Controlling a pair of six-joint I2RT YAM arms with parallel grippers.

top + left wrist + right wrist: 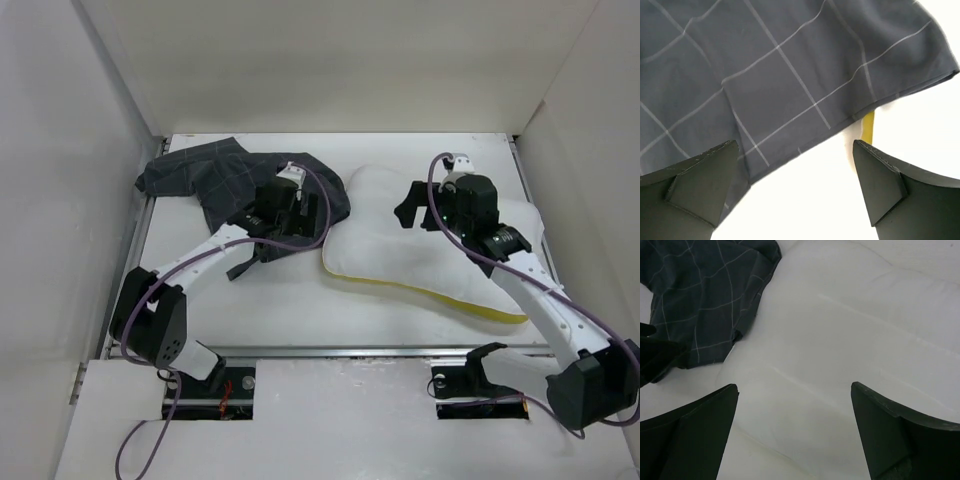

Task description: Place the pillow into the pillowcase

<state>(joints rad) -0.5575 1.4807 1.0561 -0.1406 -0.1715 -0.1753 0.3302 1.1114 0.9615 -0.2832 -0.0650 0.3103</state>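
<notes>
The dark grey checked pillowcase [215, 175] lies crumpled at the back left, and its right edge overlaps the pillow's left end. The white pillow [430, 255] lies across the middle and right, with its yellow seam [450, 300] along the near edge. My left gripper [300, 212] hovers open and empty over the pillowcase's hem. In the left wrist view the gripper [795, 172] frames the hem of the pillowcase [790, 65] and a bit of yellow seam [869, 127]. My right gripper [412, 210] is open and empty above the pillow's left part. In the right wrist view it [795, 410] is over the pillow [840, 350], with the pillowcase [705, 295] beyond.
White walls enclose the table [270, 310] on the left, back and right. The arm bases [200, 370] stand at the near edge. The left gripper's dark body [655, 357] shows at the left edge of the right wrist view.
</notes>
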